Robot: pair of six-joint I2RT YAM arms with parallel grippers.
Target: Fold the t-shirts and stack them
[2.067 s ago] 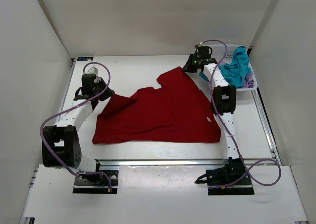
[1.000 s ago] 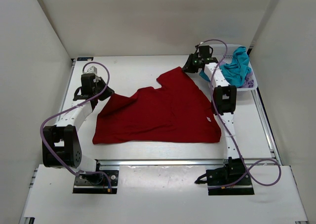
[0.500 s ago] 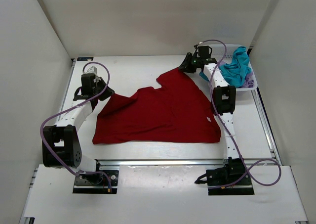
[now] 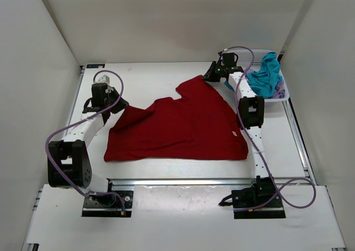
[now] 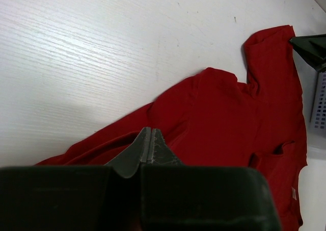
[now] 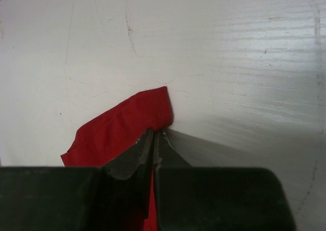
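Note:
The deep red t-shirt [image 4: 183, 126] lies spread and partly creased on the white table. My left gripper [image 4: 115, 105] is at its left corner; in the left wrist view the jaws [image 5: 149, 130] are shut, with red cloth [image 5: 244, 119] bunched up to them. My right gripper [image 4: 211, 75] is at the shirt's far corner; in the right wrist view it [image 6: 155, 131] is shut, with red cloth [image 6: 122, 124] showing between the fingers. The teal-blue shirt [image 4: 265, 73] lies crumpled in the basket, with a bit of the lavender shirt [image 4: 279, 93] beneath it.
The white mesh basket [image 4: 275, 98] stands at the back right corner, right behind the right arm; its edge shows in the left wrist view [image 5: 318, 108]. White walls close in the table at the back and sides. A metal rail runs along the near edge.
The right gripper has shifted slightly at the shirt's far corner, out and back. The left arm and the shirt's shape look the same.

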